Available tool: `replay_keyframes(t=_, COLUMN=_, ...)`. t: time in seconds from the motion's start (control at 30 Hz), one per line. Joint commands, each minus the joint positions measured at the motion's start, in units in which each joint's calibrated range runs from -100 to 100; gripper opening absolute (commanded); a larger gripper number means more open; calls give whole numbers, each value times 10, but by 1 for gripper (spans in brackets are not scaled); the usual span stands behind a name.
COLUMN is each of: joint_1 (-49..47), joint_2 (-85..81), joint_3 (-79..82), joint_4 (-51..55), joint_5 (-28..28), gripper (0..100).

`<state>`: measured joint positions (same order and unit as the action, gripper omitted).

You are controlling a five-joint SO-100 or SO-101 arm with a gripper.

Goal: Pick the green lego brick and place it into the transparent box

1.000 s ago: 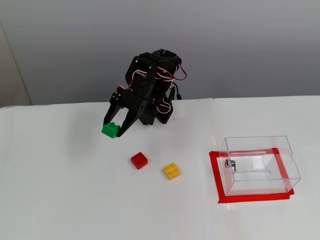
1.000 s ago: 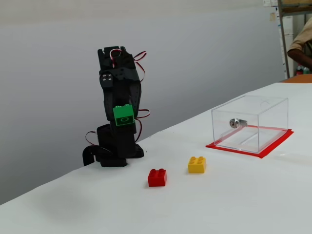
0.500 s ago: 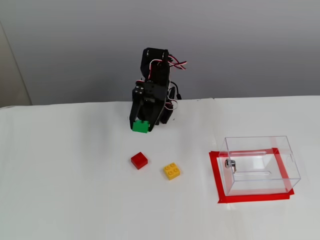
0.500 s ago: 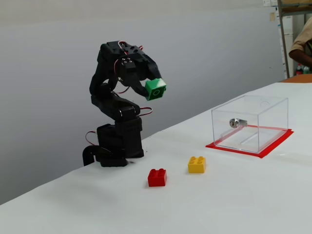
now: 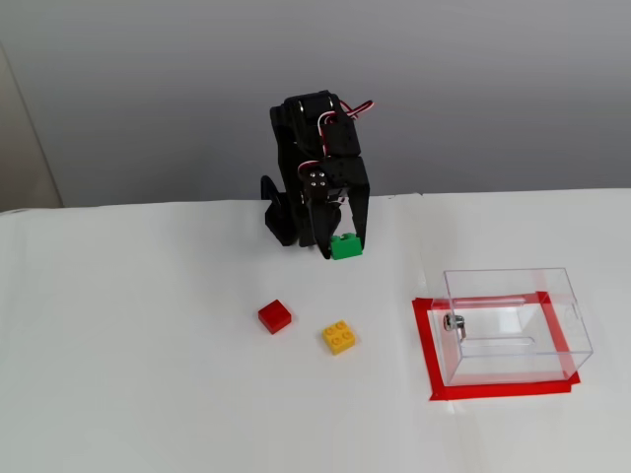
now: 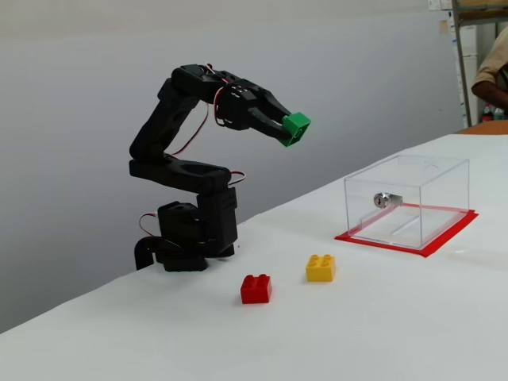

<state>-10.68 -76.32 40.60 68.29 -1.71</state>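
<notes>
My gripper (image 5: pixel 344 243) (image 6: pixel 292 132) is shut on the green lego brick (image 5: pixel 346 246) (image 6: pixel 298 127) and holds it high above the table, as a fixed view from the side shows. The transparent box (image 5: pixel 513 321) (image 6: pixel 409 198) stands on a red tape rectangle, at the right in both fixed views, well apart from the gripper. A small metal fitting (image 5: pixel 454 322) (image 6: pixel 382 199) sits on the box wall that faces the arm. The box looks empty.
A red brick (image 5: pixel 275 316) (image 6: pixel 255 289) and a yellow brick (image 5: pixel 340 337) (image 6: pixel 320 268) lie on the white table between the arm's base (image 6: pixel 189 238) and the box. A person's arm (image 6: pixel 492 71) shows at the far right edge.
</notes>
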Motion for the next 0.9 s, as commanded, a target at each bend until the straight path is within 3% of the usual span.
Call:
replay_keyframes(t=0.0, joint_1=-47, joint_2=11, joint_3=-27, joint_4=-8, joint_5=1, gripper=5)
replay_keyframes(t=0.43, joint_1=-143, joint_2=227, joint_3=-179, joint_4=-7, joint_5=-2, gripper=5)
replay_keyframes(t=0.87, joint_1=-266, joint_2=263, joint_3=-192, joint_4=-8, joint_5=1, gripper=5)
